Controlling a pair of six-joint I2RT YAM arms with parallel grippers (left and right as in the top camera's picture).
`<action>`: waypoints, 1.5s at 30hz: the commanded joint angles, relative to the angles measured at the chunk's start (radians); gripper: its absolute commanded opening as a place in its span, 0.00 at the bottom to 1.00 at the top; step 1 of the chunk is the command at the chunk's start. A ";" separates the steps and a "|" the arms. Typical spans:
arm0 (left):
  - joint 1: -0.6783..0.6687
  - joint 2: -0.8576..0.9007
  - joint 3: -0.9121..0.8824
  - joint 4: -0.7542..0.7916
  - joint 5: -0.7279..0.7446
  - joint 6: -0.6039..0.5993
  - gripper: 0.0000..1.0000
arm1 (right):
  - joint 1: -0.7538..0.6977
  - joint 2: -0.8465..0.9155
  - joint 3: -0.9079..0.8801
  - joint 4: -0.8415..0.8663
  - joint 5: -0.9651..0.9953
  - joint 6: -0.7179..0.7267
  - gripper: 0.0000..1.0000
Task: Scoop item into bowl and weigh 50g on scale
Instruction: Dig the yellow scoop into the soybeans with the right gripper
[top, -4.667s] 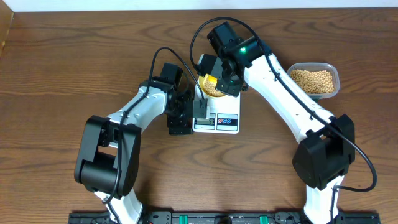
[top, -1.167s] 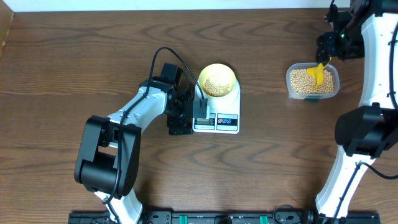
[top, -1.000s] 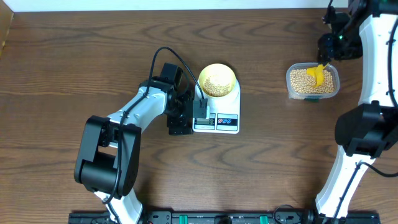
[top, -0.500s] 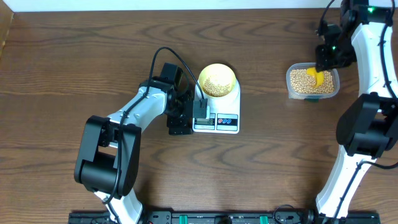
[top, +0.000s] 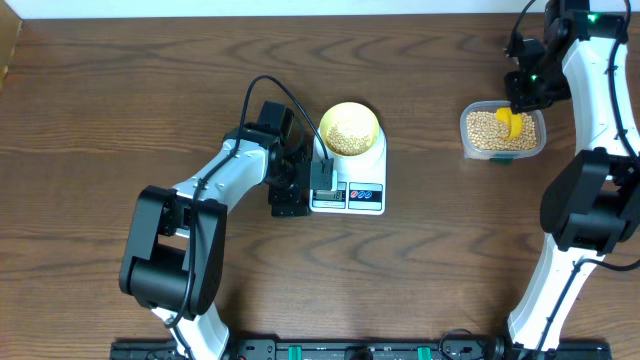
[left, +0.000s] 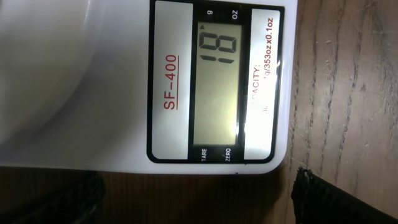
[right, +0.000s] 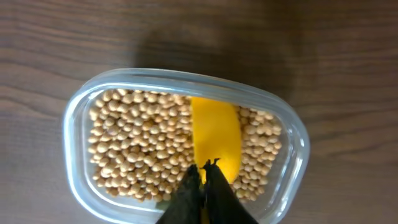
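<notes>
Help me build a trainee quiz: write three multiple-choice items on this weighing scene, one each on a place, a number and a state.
1. Where is the bright yellow plastic scoop? A. in the clear plastic tub of tan beans; B. in a red mug; C. on the floor.
2. The flat white digital scale reads: A. 50; B. 0; C. 18.
3. The right gripper is: A. open; B. shut on the scoop; C. unseen.
Key: A, it lies among the beans; C, the display shows 18; B, it pinches the yellow handle.
</notes>
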 joint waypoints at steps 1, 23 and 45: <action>0.000 0.006 -0.013 0.001 0.032 -0.008 0.98 | -0.004 -0.007 0.001 0.003 -0.062 -0.031 0.01; 0.000 0.006 -0.013 0.001 -0.014 -0.008 0.98 | -0.050 -0.007 0.000 0.014 -0.162 -0.048 0.01; 0.000 0.006 -0.013 0.001 -0.014 -0.008 0.98 | -0.131 -0.004 -0.071 0.037 -0.447 -0.005 0.01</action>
